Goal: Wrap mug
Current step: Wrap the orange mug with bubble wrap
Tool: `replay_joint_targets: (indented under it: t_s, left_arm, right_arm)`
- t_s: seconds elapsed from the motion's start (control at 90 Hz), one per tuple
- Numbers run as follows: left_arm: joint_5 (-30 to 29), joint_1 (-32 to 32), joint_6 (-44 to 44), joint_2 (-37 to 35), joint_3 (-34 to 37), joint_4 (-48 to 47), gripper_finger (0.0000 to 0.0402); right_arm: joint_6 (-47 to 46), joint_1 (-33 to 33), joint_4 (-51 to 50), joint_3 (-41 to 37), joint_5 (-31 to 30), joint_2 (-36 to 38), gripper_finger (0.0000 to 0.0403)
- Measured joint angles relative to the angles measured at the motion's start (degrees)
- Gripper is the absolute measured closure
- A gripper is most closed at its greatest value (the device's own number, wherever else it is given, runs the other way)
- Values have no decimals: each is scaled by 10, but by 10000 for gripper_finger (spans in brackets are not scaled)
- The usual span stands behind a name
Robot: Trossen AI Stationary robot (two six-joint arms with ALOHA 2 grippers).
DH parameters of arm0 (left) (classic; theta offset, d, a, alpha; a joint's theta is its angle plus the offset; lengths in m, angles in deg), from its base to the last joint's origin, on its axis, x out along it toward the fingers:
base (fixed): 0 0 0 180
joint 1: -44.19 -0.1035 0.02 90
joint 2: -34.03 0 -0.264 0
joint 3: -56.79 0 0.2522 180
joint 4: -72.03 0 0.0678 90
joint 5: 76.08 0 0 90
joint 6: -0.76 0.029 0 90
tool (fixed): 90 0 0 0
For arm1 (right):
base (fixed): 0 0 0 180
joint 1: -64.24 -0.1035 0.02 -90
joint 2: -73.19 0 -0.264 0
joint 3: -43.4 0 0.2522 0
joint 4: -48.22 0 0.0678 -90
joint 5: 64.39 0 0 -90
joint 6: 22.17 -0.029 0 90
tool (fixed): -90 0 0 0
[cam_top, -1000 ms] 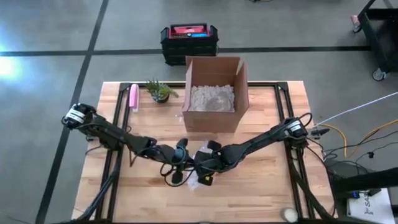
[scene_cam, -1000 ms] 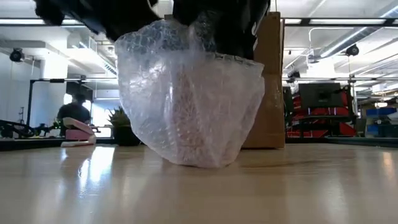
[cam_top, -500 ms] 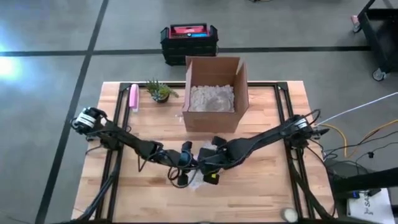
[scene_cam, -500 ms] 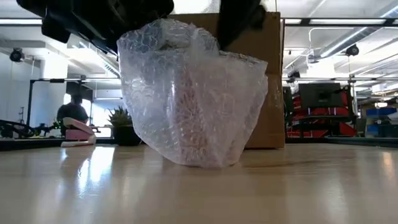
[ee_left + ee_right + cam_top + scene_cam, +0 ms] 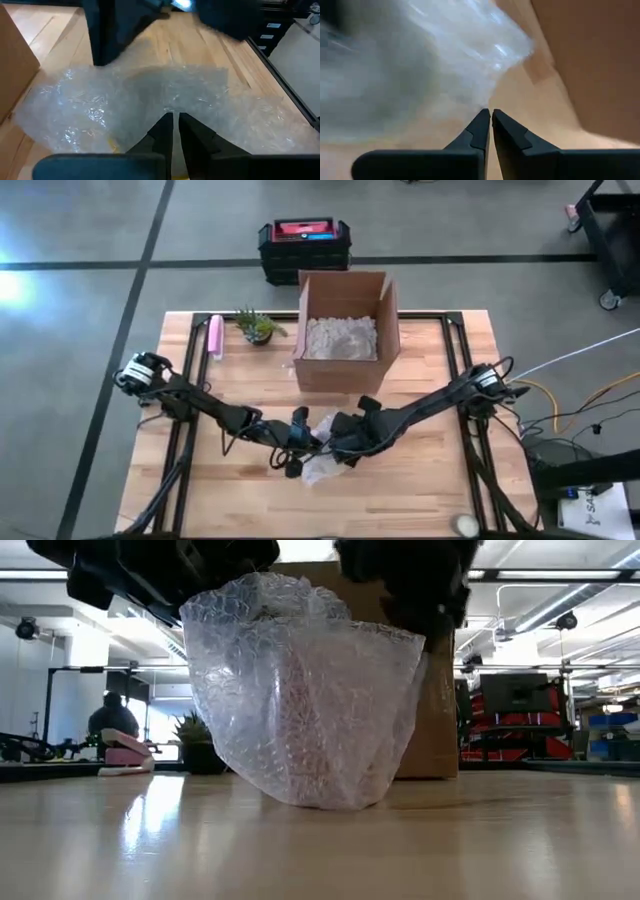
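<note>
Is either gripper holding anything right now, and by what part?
The left gripper is nearly shut by the bubble wrap, not holding it. The right gripper is shut with nothing between its fingers.

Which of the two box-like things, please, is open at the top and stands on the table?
The brown cardboard box, open-topped with pale filling inside, stands on the table. The black crate with the red lid sits on the floor beyond it.

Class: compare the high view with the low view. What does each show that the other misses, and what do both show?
Only the high view shows the packing fill inside the cardboard box and the black-and-red crate on the floor. Only the low view shows a person in the room behind. Both show the bubble-wrap bundle, potted plant and pink object.
</note>
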Motion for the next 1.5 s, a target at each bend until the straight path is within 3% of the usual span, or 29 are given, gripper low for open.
replay_joint_targets:
  t_s: [0.267, 0.578, 0.722, 0.844, 1.167, 1.378, 1.5]
  left_arm:
    - [-6, 0, -1, -1, 2, -7, 381]
    - [0, 0, -2, 0, 1, 1, 381]
    - [1, 0, -2, 1, 0, 1, 381]
    - [1, 0, -2, 1, 0, 0, 381]
    - [3, 0, 0, -1, -1, 5, 381]
    - [0, 4, 2, -71, 2, -45, 381]
    - [-74, 3, 19, -129, -4, -110, 381]
  right_arm:
    - [39, -9, 82, 0, 35, 3, 395]
    - [25, -10, 57, -3, 5, 16, 395]
    - [46, -14, 106, 7, 4, 25, 395]
    - [72, -14, 156, 7, 49, 21, 395]
    - [36, -9, 123, -3, 95, -36, 395]
    - [32, -11, 121, -5, 107, -42, 395]
    - [44, -11, 126, -6, 107, -42, 395]
